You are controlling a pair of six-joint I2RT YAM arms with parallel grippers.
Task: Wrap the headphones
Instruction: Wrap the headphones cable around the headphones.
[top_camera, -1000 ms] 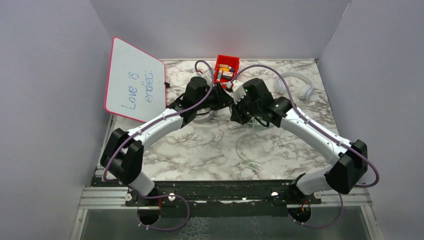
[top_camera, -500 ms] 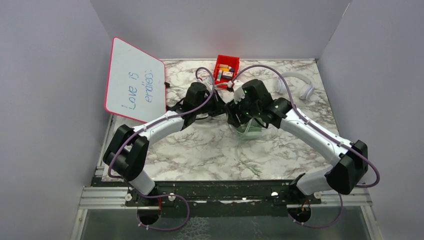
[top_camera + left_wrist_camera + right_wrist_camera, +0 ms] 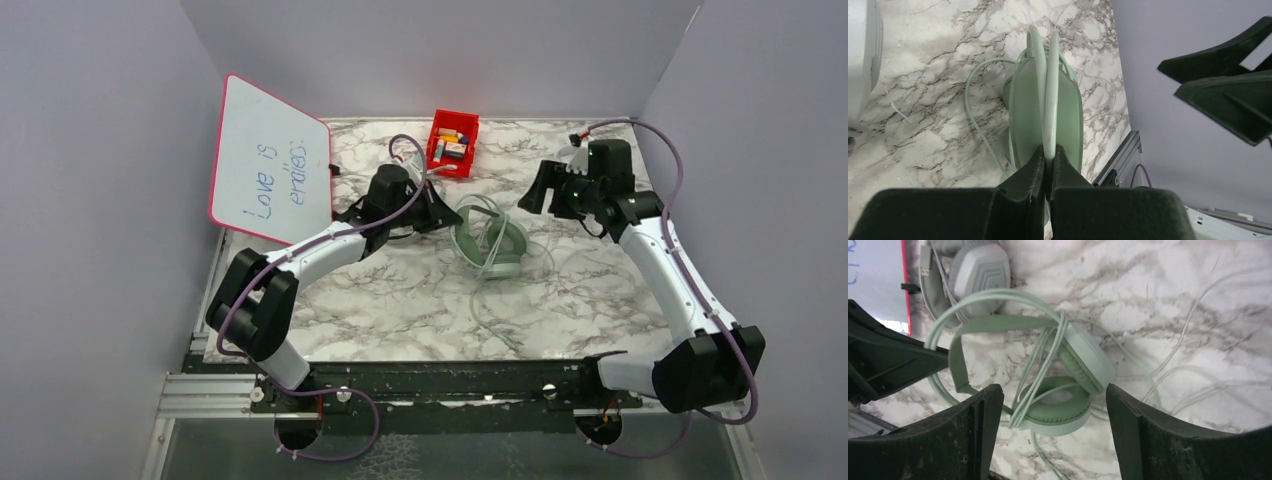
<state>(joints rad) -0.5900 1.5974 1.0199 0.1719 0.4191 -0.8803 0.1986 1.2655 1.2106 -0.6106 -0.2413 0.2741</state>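
The left gripper [image 3: 1049,152] pinches shut on the mint-green headset [image 3: 490,243] by its band, near table centre. The right gripper [image 3: 545,192] hangs open and empty at 2 o'clock. Holding the band firm while the right collects the cable [image 3: 1037,371] tail at 5 o'clock should tighten the wrap.

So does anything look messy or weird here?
The mint-green plastic over-ear headphones have a few cable turns around them, but much thin pale-green cable sprawls loose over the marble table beside them.

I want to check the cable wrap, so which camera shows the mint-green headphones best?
The right wrist view: the mint-green headphones show nearly whole, with both cups, the band and the cable loops visible. The left wrist view shows them edge-on; the top view shows them small and distant.
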